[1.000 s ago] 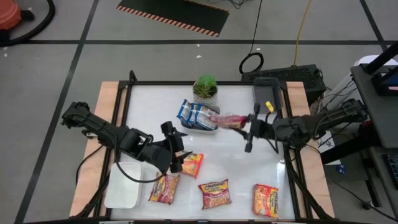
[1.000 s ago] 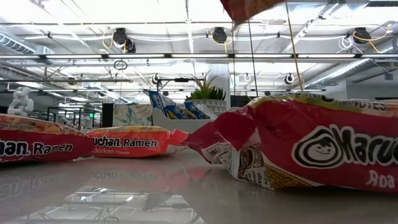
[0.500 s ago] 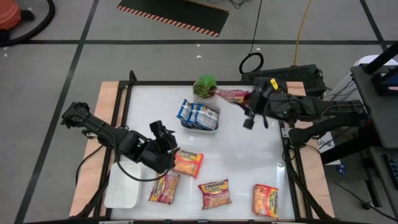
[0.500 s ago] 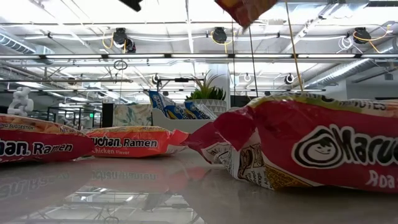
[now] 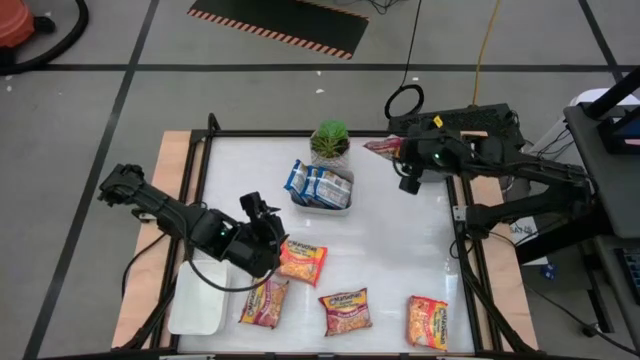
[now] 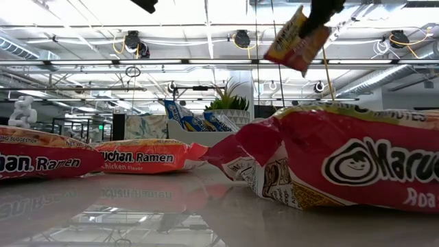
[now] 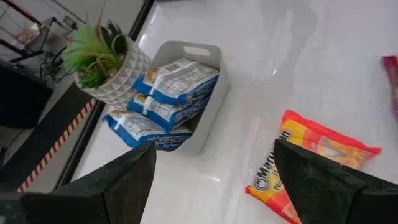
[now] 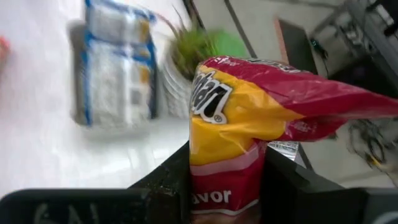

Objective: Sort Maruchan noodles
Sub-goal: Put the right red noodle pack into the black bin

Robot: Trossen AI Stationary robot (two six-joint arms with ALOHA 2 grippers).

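Note:
My right gripper (image 5: 406, 170) is shut on a pink-red and yellow noodle packet (image 5: 383, 148), raised over the table's far right part next to the potted plant (image 5: 330, 140). In the low view this packet (image 6: 297, 40) hangs high in the air. My left gripper (image 5: 263, 228) is open and hovers over the left middle, just left of an orange packet (image 5: 301, 262) lying flat. Three more red-orange packets (image 5: 265, 302) (image 5: 345, 310) (image 5: 428, 320) lie along the near edge. Blue-white packets (image 7: 171, 93) stand in a grey tray (image 5: 322, 204). My right gripper pinches the pink-red packet by one end (image 8: 225, 186), between its two fingers (image 8: 281, 182). The packet is lifted clear of the table and sticks out beyond the fingertips, tilted in the low view (image 6: 297, 40).
A white tray (image 5: 197, 297) sits at the near left corner. The plant pot stands at the far edge behind the grey tray. Black equipment and cables (image 5: 470, 125) lie past the far right corner. Bare tabletop (image 5: 400, 250) shows in the middle right.
My right gripper has carried the pink-red packet from the table's middle toward the far edge and turned it about. My left gripper has drawn back from the orange packet toward the left and far side; that packet stays flat on the table.

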